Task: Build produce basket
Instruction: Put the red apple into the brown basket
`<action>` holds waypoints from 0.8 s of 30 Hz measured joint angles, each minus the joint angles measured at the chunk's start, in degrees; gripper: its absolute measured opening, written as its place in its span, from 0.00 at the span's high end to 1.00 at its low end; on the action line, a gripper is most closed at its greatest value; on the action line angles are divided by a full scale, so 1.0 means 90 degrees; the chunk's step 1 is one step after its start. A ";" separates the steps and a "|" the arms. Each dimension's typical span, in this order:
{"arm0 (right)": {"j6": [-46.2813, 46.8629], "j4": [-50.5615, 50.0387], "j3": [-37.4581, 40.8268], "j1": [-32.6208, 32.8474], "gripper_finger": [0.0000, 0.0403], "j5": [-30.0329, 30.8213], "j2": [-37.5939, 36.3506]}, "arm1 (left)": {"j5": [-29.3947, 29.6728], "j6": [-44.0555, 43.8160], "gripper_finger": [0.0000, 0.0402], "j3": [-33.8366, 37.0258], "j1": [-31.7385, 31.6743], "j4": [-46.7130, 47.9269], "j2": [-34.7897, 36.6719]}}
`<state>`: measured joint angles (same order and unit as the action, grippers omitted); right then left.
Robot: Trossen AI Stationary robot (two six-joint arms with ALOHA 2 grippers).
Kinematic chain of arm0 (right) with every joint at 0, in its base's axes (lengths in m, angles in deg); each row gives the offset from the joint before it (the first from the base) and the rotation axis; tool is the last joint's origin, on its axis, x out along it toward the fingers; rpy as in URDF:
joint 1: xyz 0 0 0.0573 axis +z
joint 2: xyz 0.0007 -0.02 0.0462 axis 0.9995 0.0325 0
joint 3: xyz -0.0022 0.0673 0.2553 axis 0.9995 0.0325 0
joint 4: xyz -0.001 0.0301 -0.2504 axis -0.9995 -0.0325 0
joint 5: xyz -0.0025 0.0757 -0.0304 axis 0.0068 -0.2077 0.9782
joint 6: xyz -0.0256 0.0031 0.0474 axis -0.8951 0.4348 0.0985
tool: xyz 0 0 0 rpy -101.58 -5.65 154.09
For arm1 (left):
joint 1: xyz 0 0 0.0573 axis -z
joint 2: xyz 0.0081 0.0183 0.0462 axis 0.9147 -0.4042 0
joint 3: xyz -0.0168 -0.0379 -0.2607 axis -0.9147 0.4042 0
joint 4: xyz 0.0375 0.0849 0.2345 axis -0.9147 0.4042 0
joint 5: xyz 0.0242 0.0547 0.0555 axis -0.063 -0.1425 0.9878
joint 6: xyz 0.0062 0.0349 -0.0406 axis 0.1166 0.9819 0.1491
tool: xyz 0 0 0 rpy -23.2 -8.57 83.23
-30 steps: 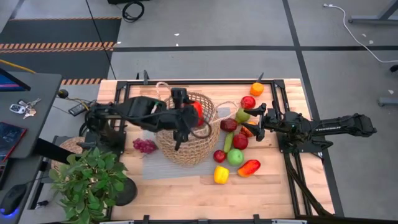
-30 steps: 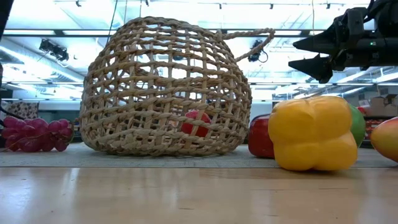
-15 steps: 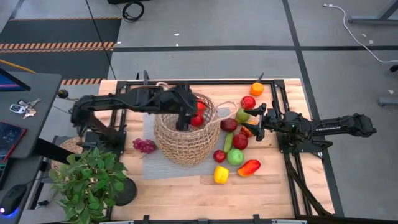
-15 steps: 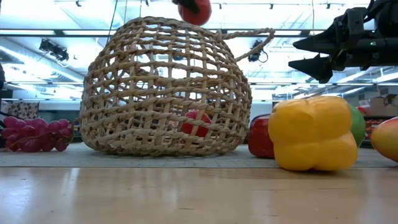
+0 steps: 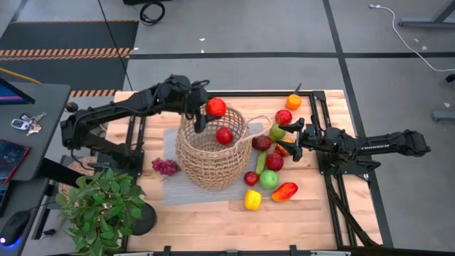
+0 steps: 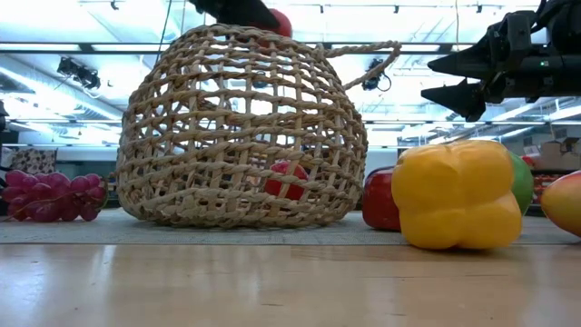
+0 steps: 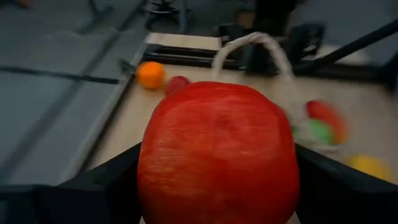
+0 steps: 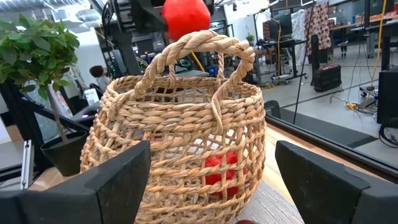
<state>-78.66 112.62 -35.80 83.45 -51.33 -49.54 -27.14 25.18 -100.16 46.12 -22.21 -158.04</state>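
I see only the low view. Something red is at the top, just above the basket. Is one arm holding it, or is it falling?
Observer: It is held. The left tool grips the held red apple between its two fingers, above the far rim of the wicker basket.
Operator: Through the weave I see one red piece inside. Is there more?
Observer: From above, only a second red apple shows inside.
Operator: And the tool at my upper right?
Observer: That is the right tool, open and empty, above the loose produce beside the basket, near a green pear.
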 joint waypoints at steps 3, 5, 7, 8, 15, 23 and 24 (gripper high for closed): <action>0.0000 0.0000 -0.0001 0.0000 0.14 0.0000 -0.0002 | -0.0403 0.0044 0.21 0.0000 -0.0045 -0.0024 0.0000; 0.0000 -0.0001 -0.0001 0.0000 0.14 0.0000 0.0000 | -0.0402 0.0327 0.21 0.0000 0.0002 -0.0019 0.0000; 0.0000 0.0000 -0.0001 0.0000 0.14 0.0000 0.0000 | -0.0417 0.0365 0.20 0.0000 0.0048 -0.0082 0.0000; 0.0000 0.0000 0.0001 0.0000 0.14 0.0000 0.0000 | -0.0422 0.0311 0.20 0.0000 0.0076 -0.0120 0.0000; 0.0000 0.0000 0.0000 0.0000 0.14 0.0000 -0.0001 | -0.0414 0.0247 0.19 0.0000 0.0284 -0.0107 -0.0002; 0.0000 0.0000 0.0001 0.0000 0.14 0.0000 -0.0001 | -0.0214 0.4354 0.19 0.0000 0.0676 -0.0181 -0.0005; 0.0000 0.0000 0.0001 0.0000 0.14 0.0000 -0.0001 | -0.0159 0.5101 0.19 0.0000 0.0712 -0.0233 -0.0005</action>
<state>-78.66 112.62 -35.79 83.45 -51.33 -49.55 -28.57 71.09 -100.16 52.53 -24.30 -158.09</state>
